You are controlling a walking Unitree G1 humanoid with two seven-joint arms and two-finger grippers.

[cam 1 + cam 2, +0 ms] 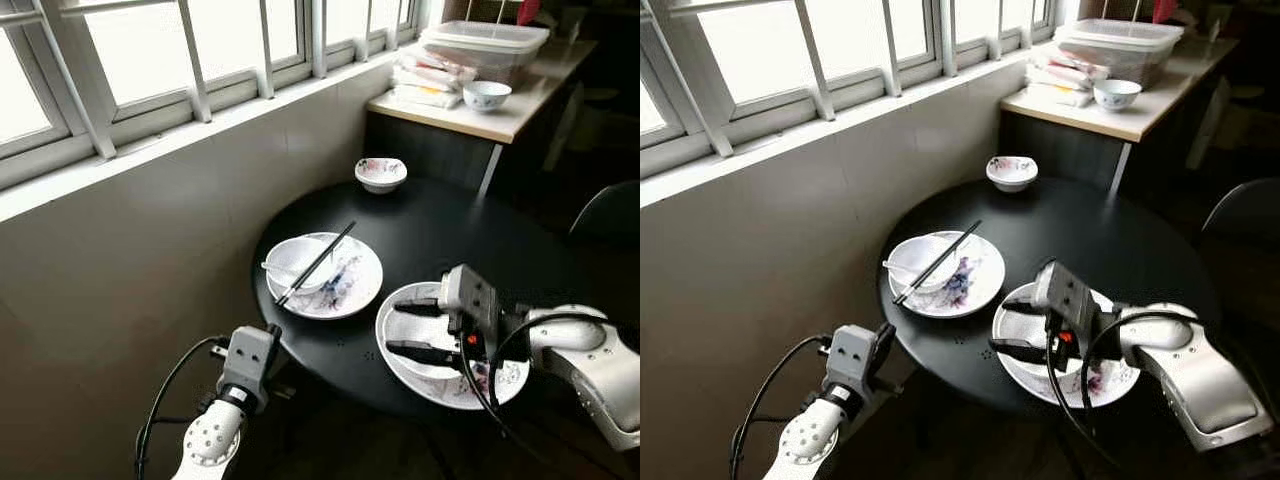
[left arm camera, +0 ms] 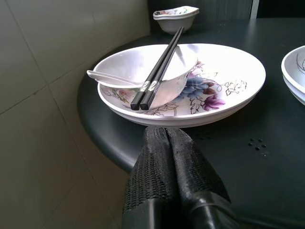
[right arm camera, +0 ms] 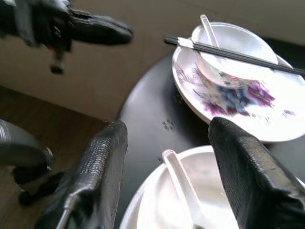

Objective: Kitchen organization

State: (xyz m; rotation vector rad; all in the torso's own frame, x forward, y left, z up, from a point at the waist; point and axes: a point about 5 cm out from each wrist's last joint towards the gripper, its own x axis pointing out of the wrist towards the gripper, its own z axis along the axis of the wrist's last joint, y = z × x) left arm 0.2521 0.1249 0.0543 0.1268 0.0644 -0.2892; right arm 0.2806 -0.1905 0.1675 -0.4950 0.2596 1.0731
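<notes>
A round black table (image 1: 440,230) stands against a tiled wall under a window, with a counter beyond it. The right gripper (image 1: 415,328) hovers over the near bowl (image 1: 425,335) and its plate, fingers spread wide and empty; a white spoon (image 3: 183,191) lies directly below and between them, its handle running roughly along the fingers. The left gripper (image 2: 167,157), fingers pressed together and holding nothing, waits at the table's edge. Straight ahead of it sits the far bowl (image 2: 147,76) on a flowered plate (image 2: 224,81), chopsticks (image 2: 159,71) laid across pointing toward it. The right gripper is nearer its spoon, and I judge it acts first.
</notes>
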